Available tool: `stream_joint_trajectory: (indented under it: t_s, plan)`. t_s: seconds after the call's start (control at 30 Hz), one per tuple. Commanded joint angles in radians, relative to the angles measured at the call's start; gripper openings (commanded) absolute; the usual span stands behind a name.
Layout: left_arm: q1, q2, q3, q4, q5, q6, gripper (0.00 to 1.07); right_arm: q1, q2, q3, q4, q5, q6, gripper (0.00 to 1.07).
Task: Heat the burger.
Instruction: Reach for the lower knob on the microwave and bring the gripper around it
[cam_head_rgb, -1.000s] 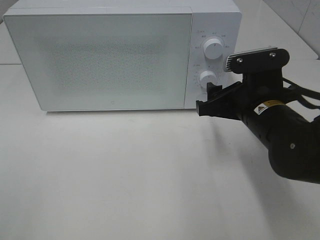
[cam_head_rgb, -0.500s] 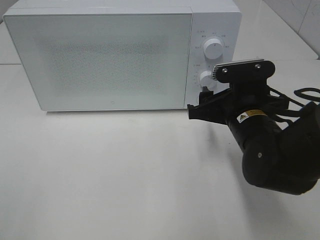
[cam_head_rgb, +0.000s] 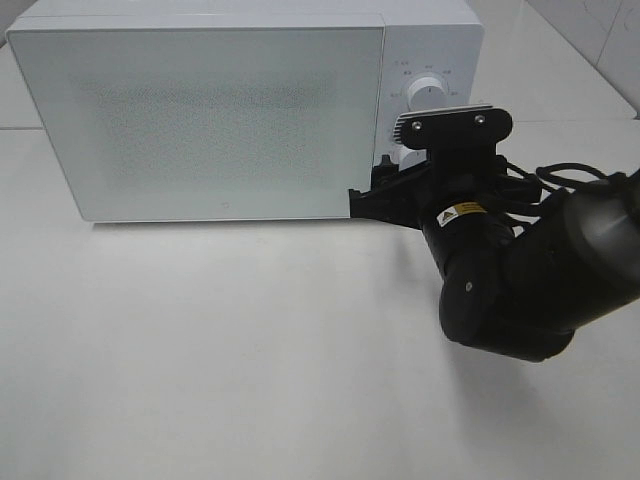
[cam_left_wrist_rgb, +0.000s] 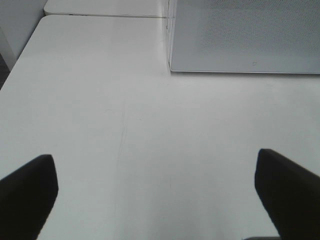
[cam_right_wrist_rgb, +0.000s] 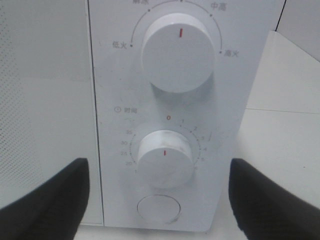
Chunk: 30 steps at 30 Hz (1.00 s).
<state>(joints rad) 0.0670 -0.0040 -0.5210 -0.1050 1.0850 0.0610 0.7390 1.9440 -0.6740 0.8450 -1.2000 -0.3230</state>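
**What stays out of our sight**

The frosted door (cam_head_rgb: 200, 120) of the microwave (cam_head_rgb: 430, 30) lets us see nothing inside. From the high camera, the right arm (cam_head_rgb: 520, 290) covers most of the lower knob (cam_right_wrist_rgb: 165, 159) and all of the round button (cam_right_wrist_rgb: 157, 209). The dial markings there are too small for us to read. In the right wrist view the frame cuts off the print above the upper knob (cam_right_wrist_rgb: 176, 50) and crops the right gripper (cam_right_wrist_rgb: 159, 165) fingers (cam_right_wrist_rgb: 50, 200). Of the left gripper (cam_left_wrist_rgb: 155, 155) we get only two dark finger ends, cropped at the edge.
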Motion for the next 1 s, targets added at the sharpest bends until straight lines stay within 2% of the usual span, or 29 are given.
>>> stream_joint_trajectory:
  t_s: [0.03, 0.57, 1.0]
  plan:
    - [0.0, -0.016, 0.004, -0.006, -0.013, -0.004, 1.0, 0.0, 0.037, -0.039, -0.008, -0.008, 0.019, 0.75]
    - [0.0, -0.016, 0.004, -0.005, -0.013, -0.004, 1.0, -0.047, 0.095, -0.134, -0.001, 0.019, 0.032, 0.75]
    - [0.0, -0.016, 0.004, -0.004, -0.013, -0.004, 1.0, -0.078, 0.13, -0.161, -0.002, 0.02, 0.055, 0.75]
